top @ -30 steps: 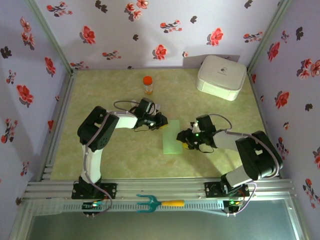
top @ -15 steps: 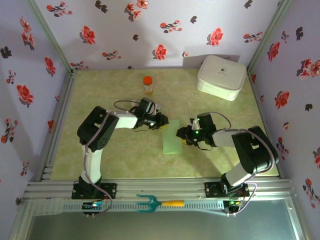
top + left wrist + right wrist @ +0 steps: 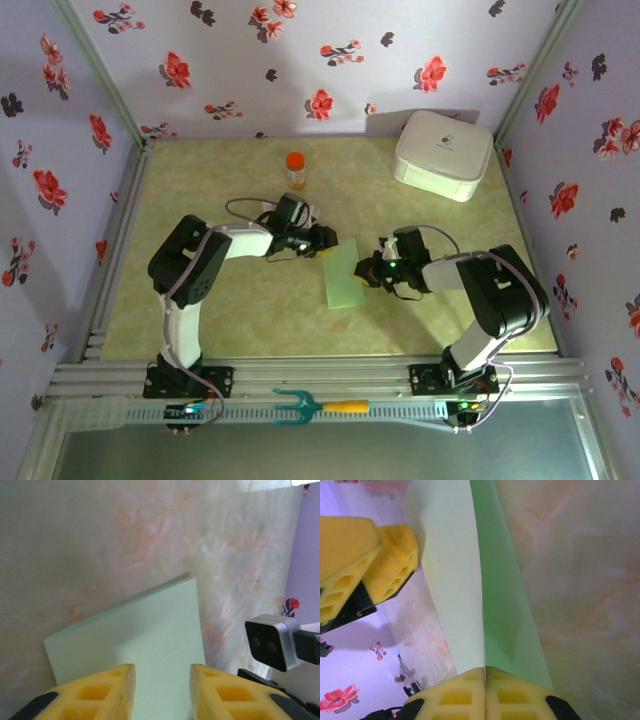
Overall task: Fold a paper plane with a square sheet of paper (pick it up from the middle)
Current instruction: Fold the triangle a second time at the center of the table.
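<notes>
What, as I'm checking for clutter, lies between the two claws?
The folded green paper, seen in the top view, spans the stretch between the left claw and the right claw; nothing else lies there.

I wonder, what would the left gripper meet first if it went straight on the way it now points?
Most likely the green paper, which lies directly ahead of the left gripper, showing between its parted jaws; depth is hard to judge.

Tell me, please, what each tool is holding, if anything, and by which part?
The right tool pinches the sheet of paper by its right-hand edge; the left tool is open, holding nothing.
</notes>
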Motion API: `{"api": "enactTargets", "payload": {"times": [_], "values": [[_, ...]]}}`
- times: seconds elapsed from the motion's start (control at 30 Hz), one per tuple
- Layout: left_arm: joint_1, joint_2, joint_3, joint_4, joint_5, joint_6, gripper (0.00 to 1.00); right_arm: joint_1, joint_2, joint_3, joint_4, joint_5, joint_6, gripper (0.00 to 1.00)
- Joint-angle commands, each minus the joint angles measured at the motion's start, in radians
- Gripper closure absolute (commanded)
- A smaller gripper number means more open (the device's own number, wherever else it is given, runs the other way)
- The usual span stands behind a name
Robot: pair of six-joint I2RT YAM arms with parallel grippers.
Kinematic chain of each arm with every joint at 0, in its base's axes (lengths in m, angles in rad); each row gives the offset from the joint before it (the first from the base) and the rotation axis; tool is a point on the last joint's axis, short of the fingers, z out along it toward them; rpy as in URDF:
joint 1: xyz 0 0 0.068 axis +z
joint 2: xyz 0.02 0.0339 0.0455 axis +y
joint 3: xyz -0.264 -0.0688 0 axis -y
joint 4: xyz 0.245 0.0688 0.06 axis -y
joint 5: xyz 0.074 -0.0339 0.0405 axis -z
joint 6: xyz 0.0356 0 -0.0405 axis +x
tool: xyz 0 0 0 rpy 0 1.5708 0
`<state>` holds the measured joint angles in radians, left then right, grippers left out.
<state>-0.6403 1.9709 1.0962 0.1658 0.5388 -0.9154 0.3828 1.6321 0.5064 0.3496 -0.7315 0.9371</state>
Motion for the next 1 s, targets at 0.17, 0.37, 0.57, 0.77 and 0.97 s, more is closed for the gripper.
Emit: {"api": "enactTargets", "payload": {"times": [0.17,0.37,0.57,0.77,0.97], "values": [[-0.022,-0.273,-0.07,-0.125,-0.204,0.175,0.57,-0.007,0.048,-0.01,0.179,0.047,0.172,0.97],[-0.043,-0.414,-0.209,-0.044,-0.324,0.214,0.61,0.001,0.087,-0.018,0.261,0.047,0.227,0.89],[-0.138,-0.483,-0.348,0.179,-0.363,0.33,0.65,-0.002,0.052,0.023,0.099,0.035,0.11,0.76],[-0.285,-0.455,-0.354,0.193,-0.424,0.517,0.65,-0.004,0.03,0.082,-0.057,0.018,0.002,0.8],[-0.45,-0.418,-0.36,0.168,-0.63,0.749,0.59,-0.005,0.035,0.095,-0.056,0.0,0.002,0.89]]}}
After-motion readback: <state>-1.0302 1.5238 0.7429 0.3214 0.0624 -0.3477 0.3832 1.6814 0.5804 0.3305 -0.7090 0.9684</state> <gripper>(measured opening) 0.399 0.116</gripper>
